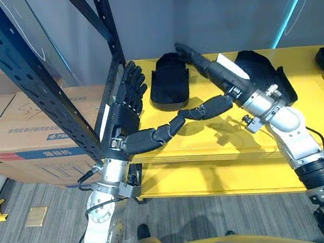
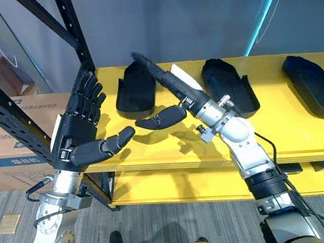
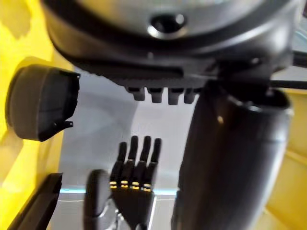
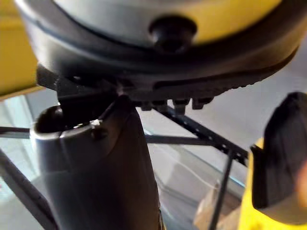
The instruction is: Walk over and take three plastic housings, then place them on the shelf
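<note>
At yellow shelf (image 2: 293,131): left hand (image 2: 74,134), right hand (image 2: 170,82) splayed.

Yellow shelf (image 2: 300,136), three black plastic housings (image 2: 135,90)

Housings (image 2: 133,95) black; shelf (image 2: 167,151) yellow; uprights (image 1: 28,75) dark blue; boxes (image 1: 27,127) brown; floor (image 2: 184,223) grey, streaked.

Yellow shelf (image 2: 287,132): front strip bare along its length, with bare gaps at the back between the left housing (image 2: 135,90), middle housing (image 2: 228,86) and right housing (image 2: 318,85). A black rack post (image 2: 73,30) stands at the shelf's back left corner, just beside the left hand (image 2: 79,125), whose fingers are spread. A nearer rack post (image 1: 25,75) slants across above the cardboard boxes (image 1: 28,130).
</note>
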